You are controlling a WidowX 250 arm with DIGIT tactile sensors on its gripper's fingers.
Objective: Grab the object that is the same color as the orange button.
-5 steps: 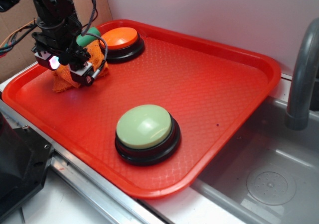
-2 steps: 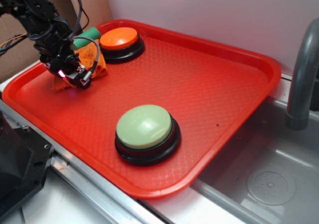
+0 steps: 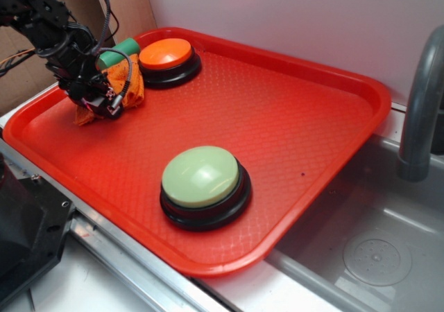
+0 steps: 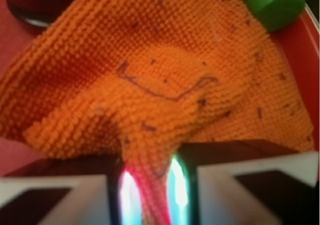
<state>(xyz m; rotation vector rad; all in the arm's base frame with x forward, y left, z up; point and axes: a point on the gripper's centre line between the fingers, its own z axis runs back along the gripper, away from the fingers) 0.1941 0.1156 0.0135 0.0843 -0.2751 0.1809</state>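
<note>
A large red plastic tray (image 3: 291, 111) with a textured floor sits beside a grey metal sink basin (image 3: 374, 249). In the tray's far left corner, the black robot gripper (image 3: 103, 101) is lowered onto a small orange knitted cloth rag (image 3: 128, 87), which lies crumpled on the tray floor. The wrist view shows the fingers (image 4: 55, 190) pressed together on a raised fold of the rag (image 4: 150, 100), which is pulled into the narrow gap between them. Just behind the rag, against the tray's far rim, lies a green cylinder (image 3: 119, 49), seemingly touching the cloth, though the arm hides the contact. Just to the right of the rag stands a round push button with a flat orange top on a black base (image 3: 166, 54). A pale green domed button on a black base (image 3: 202, 182) stands well apart, near the tray's front edge
</note>
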